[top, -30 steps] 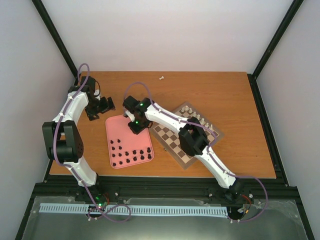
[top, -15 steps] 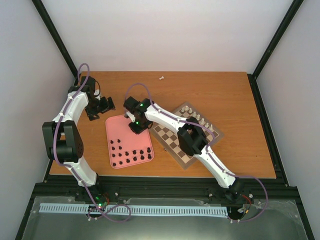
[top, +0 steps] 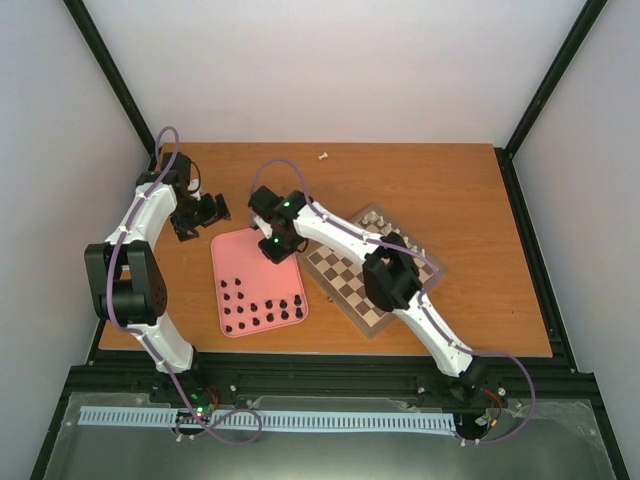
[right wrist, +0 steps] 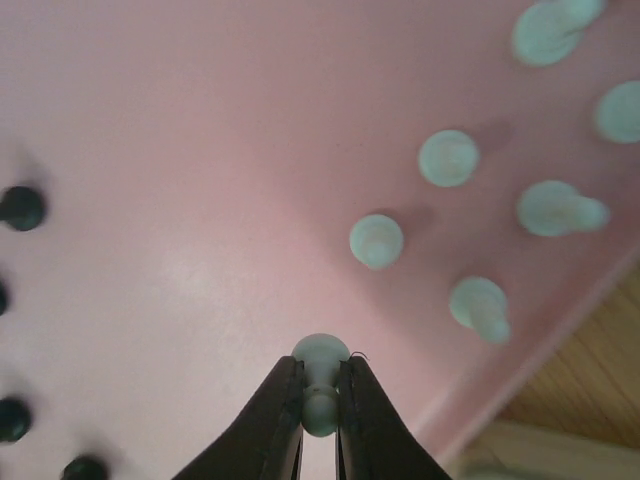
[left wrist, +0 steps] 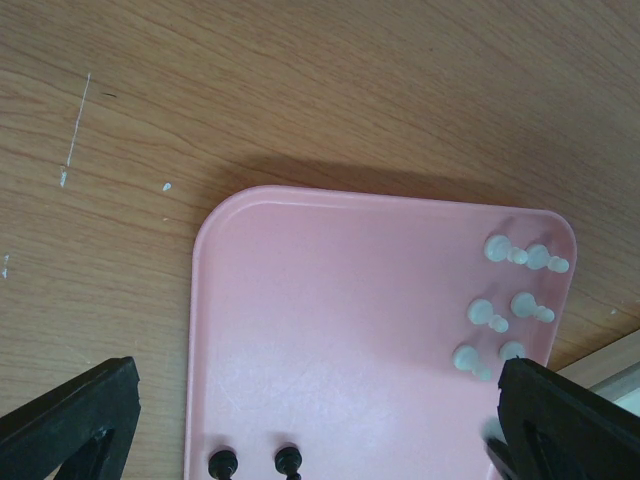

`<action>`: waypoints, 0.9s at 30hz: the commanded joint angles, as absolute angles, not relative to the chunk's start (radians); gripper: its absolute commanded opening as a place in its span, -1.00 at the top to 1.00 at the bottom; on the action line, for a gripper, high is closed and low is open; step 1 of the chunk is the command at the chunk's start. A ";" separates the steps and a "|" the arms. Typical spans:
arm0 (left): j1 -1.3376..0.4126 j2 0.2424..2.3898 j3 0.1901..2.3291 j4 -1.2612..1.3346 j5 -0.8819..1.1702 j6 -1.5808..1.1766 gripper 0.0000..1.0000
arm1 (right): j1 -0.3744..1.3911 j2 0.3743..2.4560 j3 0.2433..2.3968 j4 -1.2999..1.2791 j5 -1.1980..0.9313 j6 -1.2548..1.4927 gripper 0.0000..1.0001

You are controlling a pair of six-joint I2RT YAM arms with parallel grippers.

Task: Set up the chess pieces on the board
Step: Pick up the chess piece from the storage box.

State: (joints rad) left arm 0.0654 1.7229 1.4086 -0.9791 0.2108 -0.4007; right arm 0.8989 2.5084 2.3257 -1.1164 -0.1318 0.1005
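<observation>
- black pieces (top: 262,310) sit in the tray's (top: 232,262) near half
- right gripper (right wrist: 320,390) is pinched on a white pawn (right wrist: 321,352) just under its head, at the tray's far part, loose pawns (right wrist: 377,241) beside it
- pawn looks light, stiff and slick, so I'd guess that thin neck grip could let it twist
- board (top: 345,285) lies right of the tray, white pieces (top: 395,236) along its far edge
- left gripper (top: 205,213) hangs spread wide by the tray's far-left corner, holding nothing

Bare pink tray (top: 240,262) floor lies between the white pawns (right wrist: 376,241) (loosely clustered) and black pieces (right wrist: 20,207).
</observation>
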 commanded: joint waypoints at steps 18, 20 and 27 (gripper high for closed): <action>0.063 1.715 1.428 -0.971 0.215 -0.407 -0.99 | 0.529 1.984 1.719 -1.032 -0.001 0.179 0.79; 0.063 1.719 1.428 -0.971 0.212 -0.407 -0.99 | 0.512 1.997 1.712 -1.024 0.005 0.172 0.80; 0.063 1.722 1.434 -0.977 0.206 -0.404 -0.99 | 0.469 2.061 1.715 -0.993 0.015 0.174 0.80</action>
